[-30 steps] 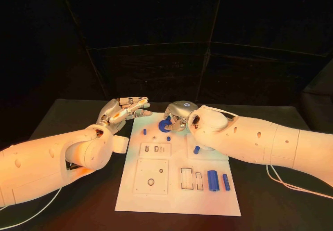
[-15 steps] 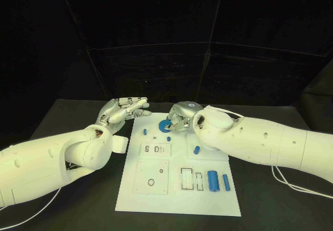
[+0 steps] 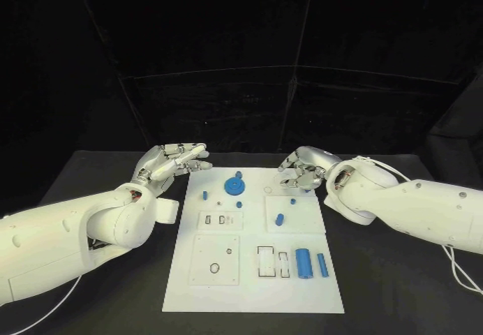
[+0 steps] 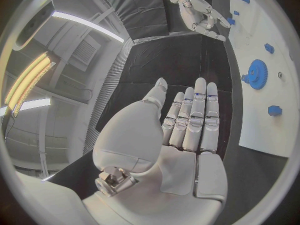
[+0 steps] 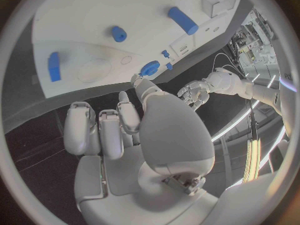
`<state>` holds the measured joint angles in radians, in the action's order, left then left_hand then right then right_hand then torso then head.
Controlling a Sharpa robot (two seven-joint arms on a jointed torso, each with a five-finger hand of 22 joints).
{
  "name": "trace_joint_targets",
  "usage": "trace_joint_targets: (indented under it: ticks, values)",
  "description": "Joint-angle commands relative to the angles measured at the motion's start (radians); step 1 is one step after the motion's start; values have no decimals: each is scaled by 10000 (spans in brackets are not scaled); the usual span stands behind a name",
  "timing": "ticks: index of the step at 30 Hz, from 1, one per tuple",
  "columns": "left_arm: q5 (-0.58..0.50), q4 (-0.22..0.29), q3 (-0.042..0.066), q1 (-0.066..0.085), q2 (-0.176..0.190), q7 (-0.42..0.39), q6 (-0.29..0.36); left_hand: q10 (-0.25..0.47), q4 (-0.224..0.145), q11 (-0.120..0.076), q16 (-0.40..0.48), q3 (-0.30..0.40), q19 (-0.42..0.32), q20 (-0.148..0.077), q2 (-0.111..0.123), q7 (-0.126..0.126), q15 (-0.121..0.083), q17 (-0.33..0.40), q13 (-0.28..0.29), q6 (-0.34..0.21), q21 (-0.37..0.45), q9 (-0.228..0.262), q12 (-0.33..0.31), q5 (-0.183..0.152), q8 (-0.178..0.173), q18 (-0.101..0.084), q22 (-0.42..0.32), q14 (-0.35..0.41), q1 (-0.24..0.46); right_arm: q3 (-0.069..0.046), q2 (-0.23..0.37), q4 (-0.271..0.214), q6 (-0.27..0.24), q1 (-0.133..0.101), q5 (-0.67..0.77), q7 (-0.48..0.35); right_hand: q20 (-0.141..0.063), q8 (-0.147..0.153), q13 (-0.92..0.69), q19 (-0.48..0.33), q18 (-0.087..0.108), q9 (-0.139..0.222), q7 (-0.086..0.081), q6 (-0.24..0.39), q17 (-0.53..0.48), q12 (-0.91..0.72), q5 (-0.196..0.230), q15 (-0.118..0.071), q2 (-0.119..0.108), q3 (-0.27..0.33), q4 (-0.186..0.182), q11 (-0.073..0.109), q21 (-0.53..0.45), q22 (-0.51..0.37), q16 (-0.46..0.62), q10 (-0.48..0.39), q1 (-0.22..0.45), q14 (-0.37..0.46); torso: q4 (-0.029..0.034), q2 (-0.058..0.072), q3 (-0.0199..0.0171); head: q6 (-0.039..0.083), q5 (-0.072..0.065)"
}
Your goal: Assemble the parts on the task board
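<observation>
The gear [image 3: 234,185] sits at the far end of the board [image 3: 191,279], placed. Both hands hold nothing: the left hand [image 3: 172,162] with fingers apart, the right hand [image 3: 305,169] loosely curled. Loose cylinders [image 3: 304,262] near the board's near end look unassembled.

We see a black counter [image 3: 100,293] with a matte top. Behind its far edge hang black curtain panels [image 3: 252,105], joined by thin pale seams, closing off the back and both sides. From the wrist cameras we see the room above: a pale ceiling with long bright light strips [image 4: 28,82], a square vent grille [image 4: 84,52], and a ribbed dark band running down toward the counter. More light strips [image 5: 253,155] glow beyond the counter's other side.
</observation>
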<state>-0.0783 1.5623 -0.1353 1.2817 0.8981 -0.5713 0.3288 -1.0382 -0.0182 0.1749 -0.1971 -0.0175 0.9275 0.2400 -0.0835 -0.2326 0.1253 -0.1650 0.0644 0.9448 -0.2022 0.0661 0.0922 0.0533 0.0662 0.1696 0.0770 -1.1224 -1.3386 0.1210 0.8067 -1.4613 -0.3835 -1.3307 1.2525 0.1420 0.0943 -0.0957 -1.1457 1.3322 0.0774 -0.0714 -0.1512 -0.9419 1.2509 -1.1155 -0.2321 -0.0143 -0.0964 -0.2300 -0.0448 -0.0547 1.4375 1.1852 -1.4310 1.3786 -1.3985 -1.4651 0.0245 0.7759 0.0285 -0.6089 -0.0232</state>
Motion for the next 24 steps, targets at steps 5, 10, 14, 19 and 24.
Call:
trace_joint_targets:
  ticks: [5, 10, 14, 19, 24]
  values:
    - [56, -103, 7, 16, -33, -57, -392, -72, -106, -7, 77, 11, 76, -12, -79, -6, -21, -18, 2, 99, 60, 6, 47, -52, 55, 143, -18, -41, -64, 5, 964, -291, 140, -35, -2846, -1731, -98, -45, 5681, -1850, 567, 34, 117, -365, -3736, 6974, 14, -259, -322, -1311, 520, 103, -1731, -3232, 2532, -957, 173, 372, -81, -106, -41, -14, -168]
    - [73, -154, 6, 15, -71, -48, -450, -73, -114, -6, 83, 10, 79, -13, -73, -12, -22, -19, 2, 100, 63, 4, 44, -53, 52, 142, -19, -40, -67, 11, 1288, -144, 286, -30, -2514, -2207, -79, 171, 6763, -3642, 1068, 49, -17, -117, -7482, 8426, -9, -60, -729, -1827, 877, 21, -3948, -6311, 5933, -1110, 259, 1669, -74, -75, -59, 5, -245]
    - [77, -188, 5, 12, -102, -31, -474, -72, -123, 1, 95, 3, 84, -14, -61, -27, -20, -20, -1, 96, 70, 1, 37, -54, 44, 141, -23, -39, -62, 16, 1345, 88, 170, -22, -2269, -2412, -55, 73, 7132, -3428, 1084, 6, 5, -273, -7758, 8655, 55, -73, -785, -1879, 1069, 6, -4405, -6636, 6556, -918, 260, 1266, -86, -68, -73, -1, -226]
    - [78, -235, 4, 5, -138, -13, -489, -70, -129, 10, 108, -6, 88, -14, -49, -41, -16, -21, -3, 93, 77, -1, 29, -54, 36, 139, -26, -39, -51, 21, 1242, 447, -100, 9, -1855, -2450, -256, 63, 6011, -1400, 661, 12, 194, -178, -2027, 7003, -326, -293, -1113, -1256, 1160, 177, -2694, -4130, 1999, 62, 610, -607, -109, -75, -62, 10, -235]
    - [79, -269, 4, -3, -181, 0, -510, -70, -129, 10, 108, -6, 88, -14, -49, -41, -16, -21, -3, 93, 77, -1, 29, -54, 36, 139, -26, -39, -51, 23, 1040, 743, -129, 59, -1167, -2170, -135, -217, 105, 102, 81, -12, 103, 212, 1359, 235, -522, -139, -661, -228, 1076, 31, -653, -696, -411, 171, 753, -772, -88, -63, -50, -4, -286]
